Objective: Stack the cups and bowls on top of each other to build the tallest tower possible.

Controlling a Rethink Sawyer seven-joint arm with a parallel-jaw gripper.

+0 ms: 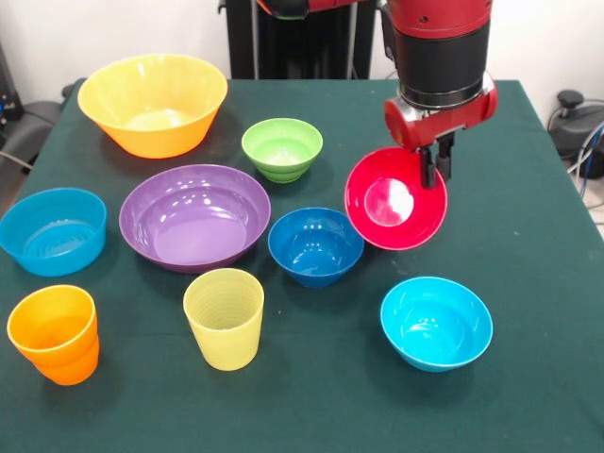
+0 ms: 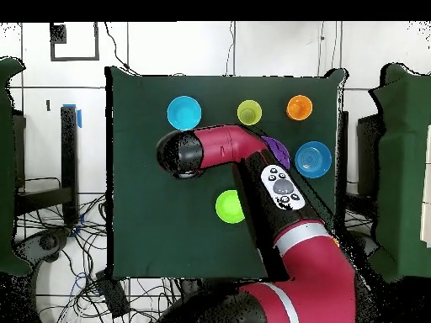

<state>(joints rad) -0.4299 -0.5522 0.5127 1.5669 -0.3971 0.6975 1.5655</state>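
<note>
- The red bowl you were carrying looked light, thin-walled and glossy, so I judged it stiff enough for a rim pinch but slippery, and likely to swing on a 1-point hold.
- Your gripper was closed on the bowl's upper rim, 1 finger inside and 1 outside as far as the front view showed; the bowl hung tilted, its open face turned toward the front camera, clear of the table by my reading.
- It hung between the dark blue bowl and the table's right edge in the front view, above the cyan bowl.
- No red cup showed in either view.
- The arm came down steeply, wrist near vertical; in the overhead view it reached across the table's middle and hid the bowl.
- The other 2 cups, pale yellow and orange, stood upright near the front edge; I would take them by the rim too, as their walls looked smooth.
</note>
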